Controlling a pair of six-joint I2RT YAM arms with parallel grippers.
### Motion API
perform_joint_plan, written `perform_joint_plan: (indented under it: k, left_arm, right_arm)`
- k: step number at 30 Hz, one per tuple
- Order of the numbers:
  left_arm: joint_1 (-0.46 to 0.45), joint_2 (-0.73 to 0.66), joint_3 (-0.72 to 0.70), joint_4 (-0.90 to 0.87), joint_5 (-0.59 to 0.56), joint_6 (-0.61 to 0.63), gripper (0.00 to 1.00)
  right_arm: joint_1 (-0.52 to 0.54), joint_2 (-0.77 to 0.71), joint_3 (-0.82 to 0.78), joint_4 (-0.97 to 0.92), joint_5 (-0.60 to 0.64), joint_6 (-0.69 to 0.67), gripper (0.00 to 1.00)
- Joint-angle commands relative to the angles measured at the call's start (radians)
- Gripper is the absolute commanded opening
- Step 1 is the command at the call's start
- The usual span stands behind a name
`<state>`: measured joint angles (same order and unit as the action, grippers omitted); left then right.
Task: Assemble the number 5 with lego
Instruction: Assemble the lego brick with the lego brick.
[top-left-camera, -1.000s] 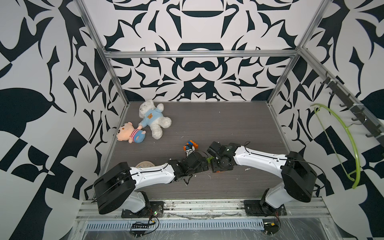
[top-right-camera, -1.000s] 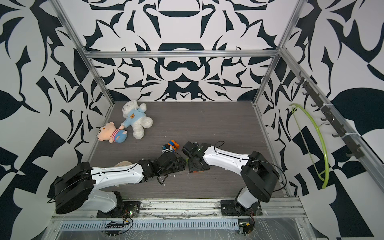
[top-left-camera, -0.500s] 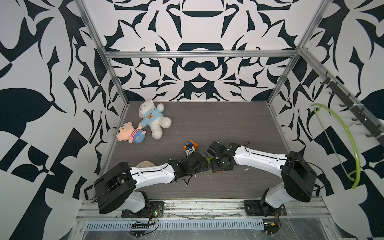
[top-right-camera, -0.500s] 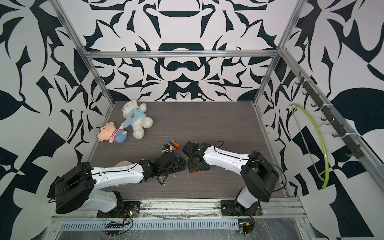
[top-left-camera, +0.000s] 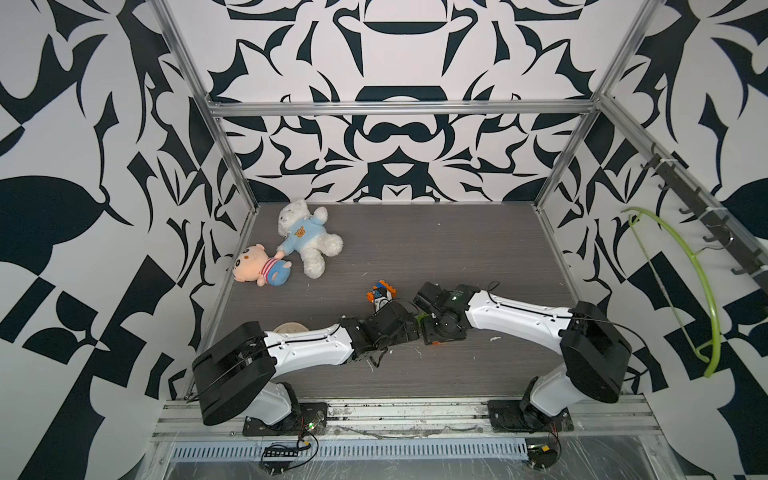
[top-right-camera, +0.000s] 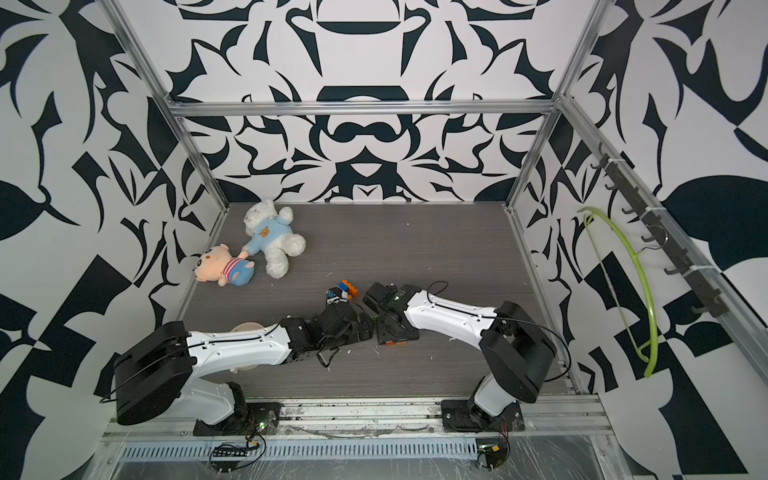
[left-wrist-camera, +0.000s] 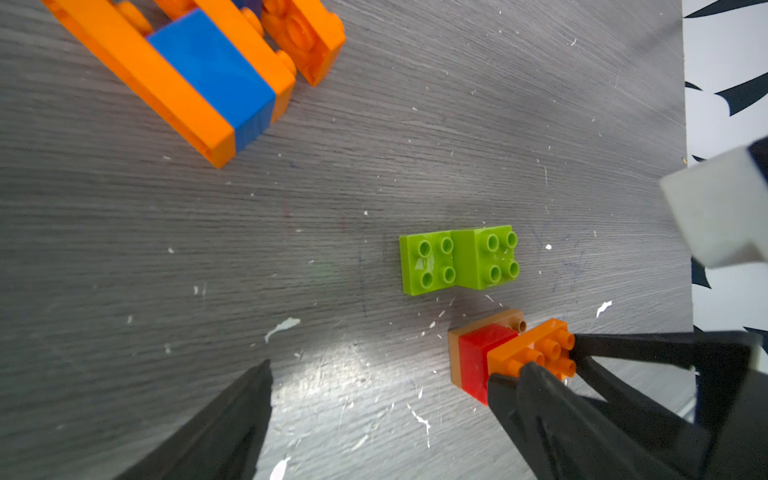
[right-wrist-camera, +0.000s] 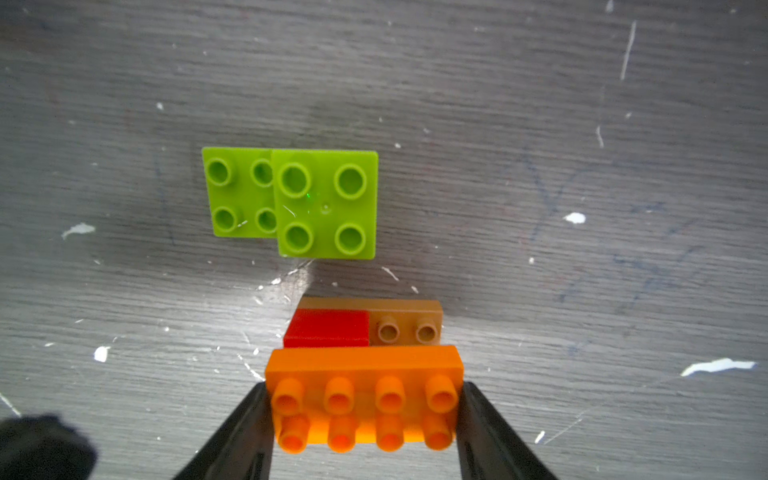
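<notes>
My right gripper is shut on the ends of an orange brick. That brick sits on a red brick, which rests on a brown brick on the table. Two joined lime green bricks lie just beyond, apart from the stack. My left gripper is open and holds nothing, and its fingers are clear of the stack. An orange and blue lego assembly lies farther off and shows in both top views.
A white plush bear and a pink doll lie at the back left. A round cream clock is partly under my left arm. A green hanger hangs on the right wall. Both wrists meet mid-table.
</notes>
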<state>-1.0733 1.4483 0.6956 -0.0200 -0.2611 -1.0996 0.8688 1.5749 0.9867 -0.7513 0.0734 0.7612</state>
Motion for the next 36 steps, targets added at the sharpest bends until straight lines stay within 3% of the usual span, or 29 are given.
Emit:
perform_joint_plan:
  k: [1, 10, 16, 36]
  left_arm:
    - [0.003, 0.006, 0.018, -0.011, 0.002, 0.009, 0.99]
    - [0.003, 0.004, 0.018, -0.020, -0.004, 0.006, 0.99]
    - [0.003, 0.008, 0.025, -0.020, -0.002, 0.007, 0.99]
    - [0.003, -0.025, 0.009, -0.064, -0.062, -0.028, 0.99]
  right_arm:
    - [0.001, 0.041, -0.021, -0.097, 0.075, 0.014, 0.60]
    - [0.006, -0.007, -0.094, 0.029, 0.008, 0.004, 0.60]
    - [0.000, 0.089, -0.063, -0.007, -0.007, -0.012, 0.60]
    - [0.001, 0.136, -0.022, -0.060, 0.022, -0.022, 0.60]
